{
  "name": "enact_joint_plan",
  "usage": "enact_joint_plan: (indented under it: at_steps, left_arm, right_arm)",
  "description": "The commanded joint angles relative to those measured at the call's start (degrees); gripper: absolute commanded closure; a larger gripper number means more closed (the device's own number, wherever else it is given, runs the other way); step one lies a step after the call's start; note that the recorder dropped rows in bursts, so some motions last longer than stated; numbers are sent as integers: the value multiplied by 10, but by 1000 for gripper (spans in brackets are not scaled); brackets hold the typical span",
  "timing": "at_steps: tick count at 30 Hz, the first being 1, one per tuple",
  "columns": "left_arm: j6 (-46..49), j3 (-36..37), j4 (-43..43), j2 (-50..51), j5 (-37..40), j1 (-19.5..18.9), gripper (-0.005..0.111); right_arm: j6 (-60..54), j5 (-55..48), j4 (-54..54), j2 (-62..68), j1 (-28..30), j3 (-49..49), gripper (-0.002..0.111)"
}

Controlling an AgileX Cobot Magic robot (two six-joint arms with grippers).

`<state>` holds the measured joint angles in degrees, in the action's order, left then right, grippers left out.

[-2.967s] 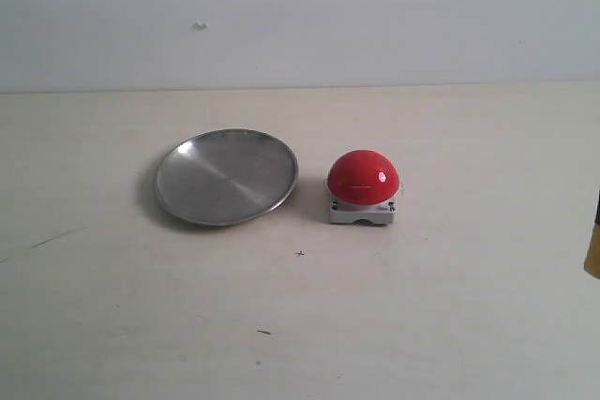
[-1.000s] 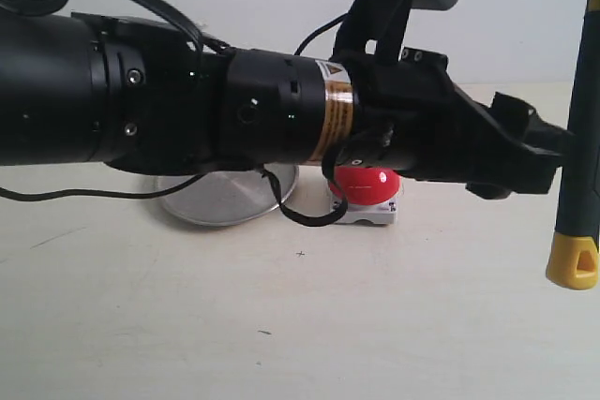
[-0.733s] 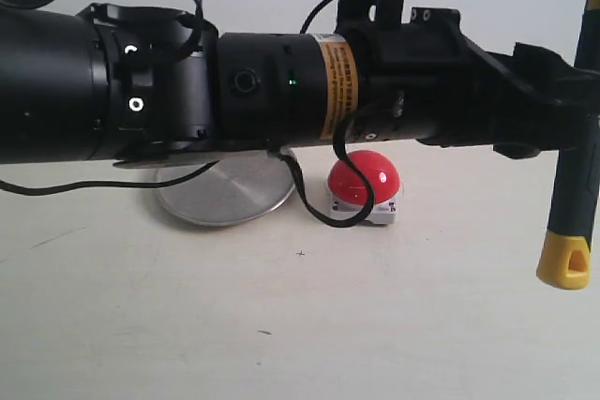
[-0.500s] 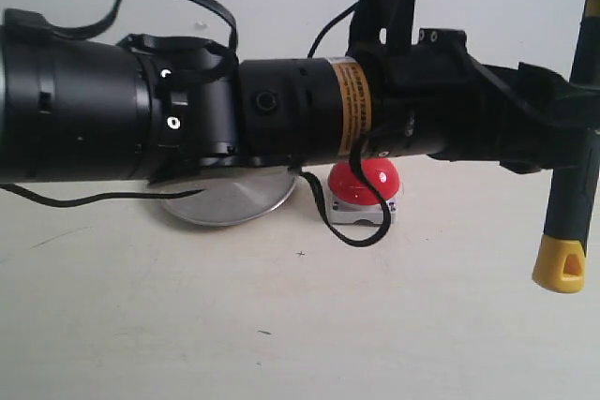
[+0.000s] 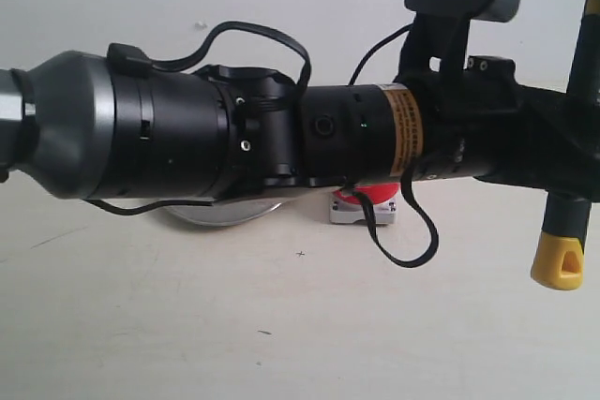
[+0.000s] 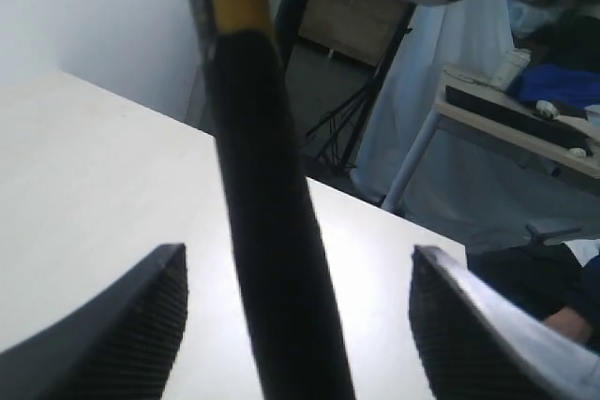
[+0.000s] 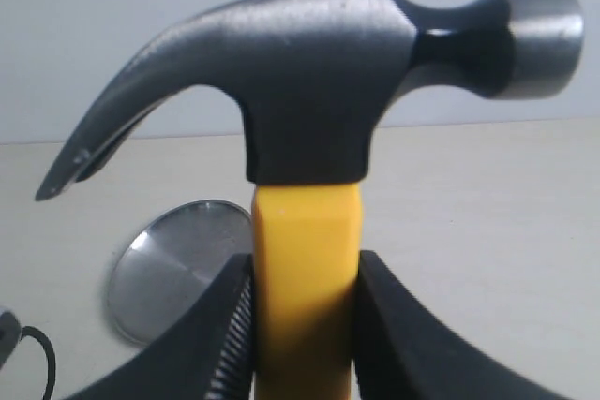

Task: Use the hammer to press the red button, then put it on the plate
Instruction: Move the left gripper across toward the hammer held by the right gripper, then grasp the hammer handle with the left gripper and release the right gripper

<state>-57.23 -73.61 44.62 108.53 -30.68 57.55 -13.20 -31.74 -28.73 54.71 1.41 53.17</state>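
Yellow-necked hammer [image 7: 309,110] hangs upright, head up, off the counter [image 5: 281,325], seemingly for handover. Right pincer [image 7: 305,311] is clamped on its neck under the head. Left pincer [image 6: 298,316] stands wide apart around the black grip, touching nothing. Button [image 5: 349,211] and plate [image 7: 173,274] sit mostly hidden behind the left arm [image 5: 234,147].

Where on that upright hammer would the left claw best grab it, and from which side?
Probably the black grip, approached level from the left with a finger on each flank. The hammer hangs upright, head up, and the right claw clamps its yellow neck under the head, so that straight stretch is free. The left claw is open astride it.
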Motion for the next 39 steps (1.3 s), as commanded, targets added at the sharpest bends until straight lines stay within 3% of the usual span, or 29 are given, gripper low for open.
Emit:
enact_joint_plan:
  at_steps: [1,9,11,14,17,27,36,39]
  left_arm:
    - [24,-14,5,1,58,17,42]
    - [29,-16,10,1,83,25,44]
    - [29,-16,10,1,85,25,56]
    - [29,-16,10,1,82,25,87]
    - [29,-16,10,1,82,25,107]
    - [29,-16,-28,1,77,25,107]
    - [25,-16,-51,-2,79,16,107]
    - [12,-16,-51,-13,79,3,107]
  right_arm:
    - [0,38,-13,-6,-1,4,108]
    - [0,38,-13,-6,-1,4,108]
    - [0,38,-13,-6,-1,4,108]
    - [0,38,-13,-6,-1,4,108]
    - [0,37,-13,-6,-1,4,108]
    - [10,15,-13,-6,-1,4,104]
    - [10,-36,-13,-7,-1,4,65]
    - [10,-53,-13,-14,-1,4,58]
